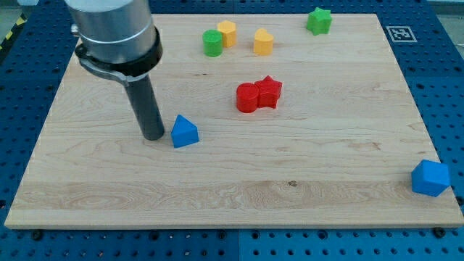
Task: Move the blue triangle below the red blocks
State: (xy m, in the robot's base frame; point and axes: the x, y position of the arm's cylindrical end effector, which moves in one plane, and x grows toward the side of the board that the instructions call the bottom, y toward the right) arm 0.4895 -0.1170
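Rod tip (154,136) rests on the surface (326,167) left of centre, just left of the blue triangle (185,132), likely placed to shove it rightward; the red blocks (258,95) lie up-right; no hand fitted, nothing held.

Eight blocks in all: two blue (a triangle (185,133) and a chunkier one (430,178)), two red (247,98) (269,91), two yellow (227,33) (263,42), two green (212,43) (318,21).
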